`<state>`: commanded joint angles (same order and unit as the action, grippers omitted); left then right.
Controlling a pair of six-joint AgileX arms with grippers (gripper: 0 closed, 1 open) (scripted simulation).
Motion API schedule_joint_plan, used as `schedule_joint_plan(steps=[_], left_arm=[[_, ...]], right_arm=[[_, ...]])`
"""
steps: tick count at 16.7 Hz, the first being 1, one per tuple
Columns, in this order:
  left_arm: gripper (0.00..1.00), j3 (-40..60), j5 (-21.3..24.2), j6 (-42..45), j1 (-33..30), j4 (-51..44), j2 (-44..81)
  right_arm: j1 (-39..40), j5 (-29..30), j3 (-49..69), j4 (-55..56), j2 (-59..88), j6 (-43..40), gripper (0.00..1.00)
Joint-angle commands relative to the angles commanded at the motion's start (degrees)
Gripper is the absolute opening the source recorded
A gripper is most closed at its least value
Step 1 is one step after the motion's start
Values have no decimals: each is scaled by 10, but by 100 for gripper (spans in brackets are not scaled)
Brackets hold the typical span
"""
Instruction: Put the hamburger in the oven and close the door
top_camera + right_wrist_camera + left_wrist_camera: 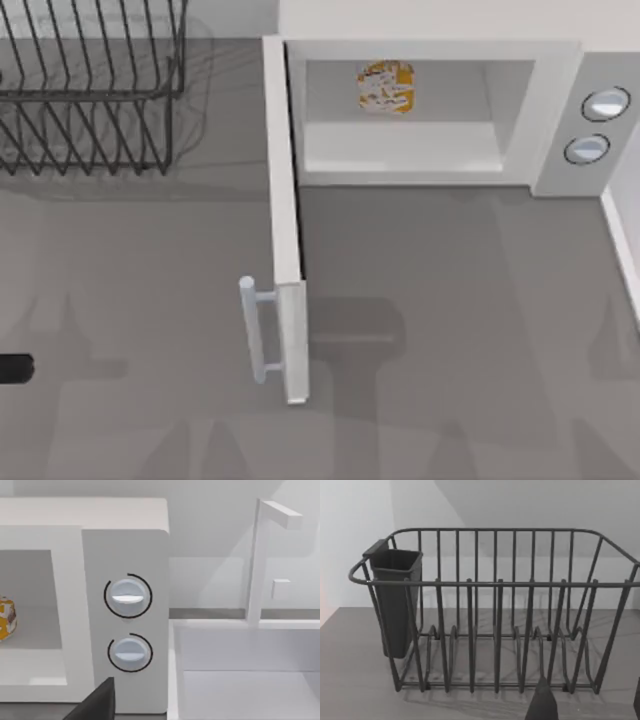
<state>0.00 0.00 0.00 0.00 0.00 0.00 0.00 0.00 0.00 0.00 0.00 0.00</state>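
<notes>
The hamburger (385, 86) sits inside the oven (430, 110) at twelve o'clock on the counter (450, 330), the door (285, 220) swung wide open toward six. The left wrist view faces the dish rack (495, 610); the right wrist view faces the knobs (127, 596). Whether either arm's fingers are open, I cannot tell.

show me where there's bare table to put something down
Bare table lies in front of the oven, right of the open door. Another patch sits below the dish rack, left of the door handle. The hamburger occupies the oven cavity.
</notes>
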Motion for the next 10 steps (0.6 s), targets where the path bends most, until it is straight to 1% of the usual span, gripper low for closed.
schedule_joint_plan(steps=[2,3,10], left_arm=[[2,0,0,0,0,0,0],[0,0,0,0,0,0,0],[0,0,0,0,0,0,0]], right_arm=[[0,0,0,0,0,0,100],[0,0,0,0,0,0,100],[0,0,0,0,0,0,100]])
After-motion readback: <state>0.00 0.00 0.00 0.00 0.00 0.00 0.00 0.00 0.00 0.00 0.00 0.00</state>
